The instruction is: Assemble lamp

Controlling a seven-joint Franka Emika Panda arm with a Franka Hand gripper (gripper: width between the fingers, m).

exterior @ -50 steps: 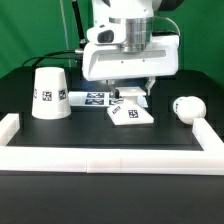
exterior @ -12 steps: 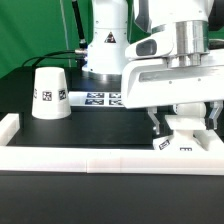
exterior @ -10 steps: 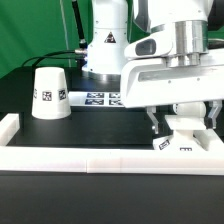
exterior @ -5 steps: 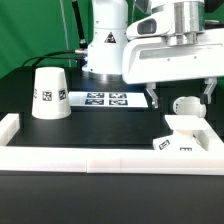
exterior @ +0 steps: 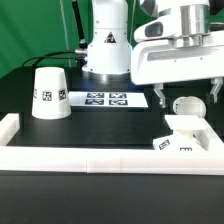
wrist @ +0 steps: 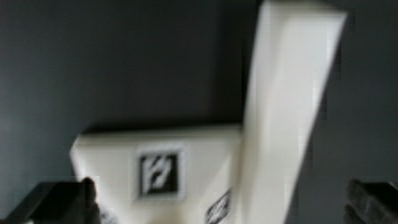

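Note:
The flat square lamp base (exterior: 183, 137) lies at the front of the exterior view's right, in the corner of the white border rail (exterior: 100, 161). The round-headed bulb (exterior: 187, 106) lies just behind it. The tapered shade (exterior: 48, 93) stands mouth down at the exterior view's left. My gripper (exterior: 186, 99) hangs open and empty above the base, its fingertips (exterior: 157, 101) apart on either side of the bulb. In the wrist view the tagged base (wrist: 160, 165) lies below, between the open gripper's (wrist: 217, 205) fingers, beside the rail (wrist: 294, 100).
The marker board (exterior: 105, 99) lies flat behind the middle of the table. The arm's white pedestal (exterior: 105, 45) stands at the back. The rail also has a short end piece at the exterior view's left (exterior: 9, 127).
The base has gone from the table's middle to the right front corner. In the last second the gripper let go of it, opened and rose.

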